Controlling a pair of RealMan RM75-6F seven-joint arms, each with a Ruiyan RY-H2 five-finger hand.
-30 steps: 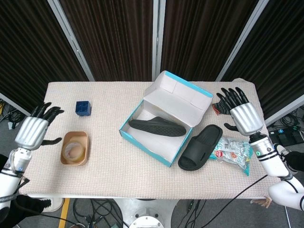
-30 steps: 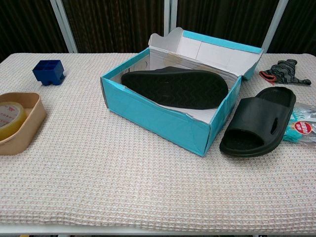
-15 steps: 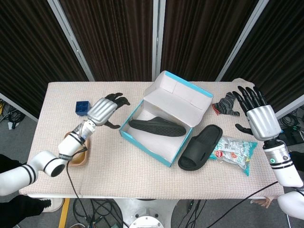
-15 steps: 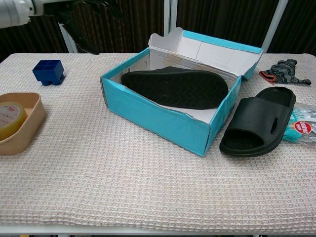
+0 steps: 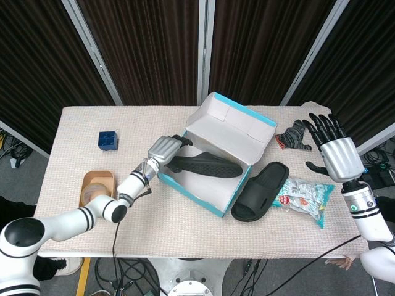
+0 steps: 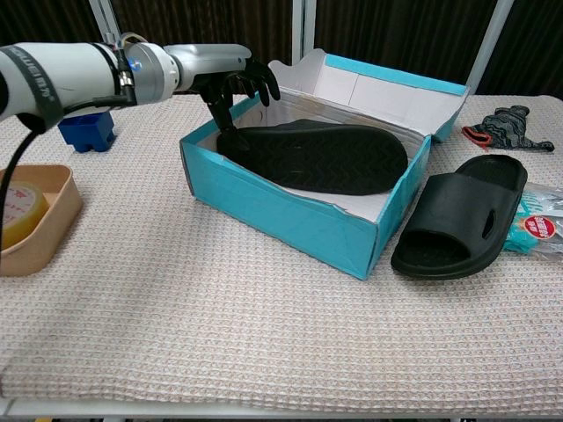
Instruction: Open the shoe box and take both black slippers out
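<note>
Lower left of head view: tan oval container [image 5: 97, 190] on the worktop [image 5: 173, 228], holding a roll of tape [image 6: 19, 214]. Above it, small blue cube tray [image 5: 107, 140]. Centre: open shoe box [image 5: 213, 154], teal outside, white inside, lid raised at the back; one black slipper inside [image 6: 312, 156], sole up. Second slipper [image 5: 261, 192] out on the worktop just right of the box, touching a plastic packet [image 5: 302, 196]. Upper right: dark glove [image 5: 296, 134] near the worktop edge.

Left hand [image 5: 164, 148] at the left end of the box, fingers [image 6: 227, 98] curled down over the rim, tips touching the slipper's end; not closed around it. Right hand [image 5: 333, 152] raised off the worktop's right edge, fingers spread, holding nothing.
</note>
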